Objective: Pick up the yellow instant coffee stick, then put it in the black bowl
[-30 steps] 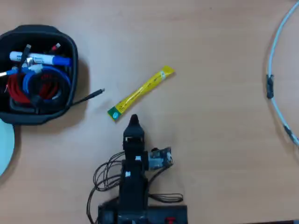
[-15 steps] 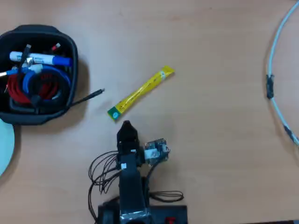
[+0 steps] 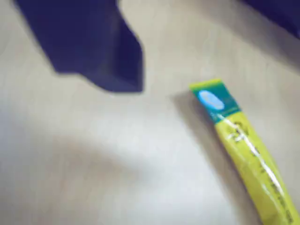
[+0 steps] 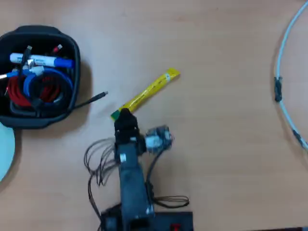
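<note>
Black plastic fills the near edge of the table (image 4: 216, 144) in the overhead view: that is my arm's base, with the arm reaching up the picture and the gripper (image 4: 123, 115) hanging right over the green end of the stick (image 4: 153, 90). I judge I am lining up on that end because it is the closest part of the sachet to the base. Whether the tip touches the foil I cannot tell. In the wrist view one dark, blurred jaw shows at upper left and another dark shape sits in the upper right corner, with the stick (image 3: 243, 145) lying flat on bare wood between them, nearer the right. That suggests parted jaws, but the blur is heavy and I cannot tell for sure; nothing is held.

Beyond the gripper the stick runs diagonally up and to the right, lying alone near the table's middle, so a grasp across its narrow width looks sensible. Farther off, at the left edge, the bowl (image 4: 72, 103) already holds a marker (image 4: 41, 61) and coiled red and blue cables (image 4: 36, 89), leaving little room. A plate (image 4: 6, 151) peeks in just below it.
</note>
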Available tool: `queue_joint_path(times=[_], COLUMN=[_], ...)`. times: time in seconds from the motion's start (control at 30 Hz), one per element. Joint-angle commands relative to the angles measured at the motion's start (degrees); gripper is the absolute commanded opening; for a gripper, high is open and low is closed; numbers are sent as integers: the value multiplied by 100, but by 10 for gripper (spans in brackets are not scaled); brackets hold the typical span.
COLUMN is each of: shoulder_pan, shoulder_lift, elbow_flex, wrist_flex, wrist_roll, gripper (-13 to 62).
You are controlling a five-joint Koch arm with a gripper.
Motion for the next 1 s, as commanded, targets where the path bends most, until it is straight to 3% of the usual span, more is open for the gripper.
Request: queue_joint_path(times=[0.0,0.2,0.47,0.97], shoulder_pan=[-26,-9,97,615], shoulder_lift=[-712,-1916,-2057,-3595], elbow_flex=[-1046,-2602,-3428,-5124], wrist_flex=[352,1116,1327,1969], wrist_roll=[-9,79,-176,-4474], gripper=[466,466,470,465])
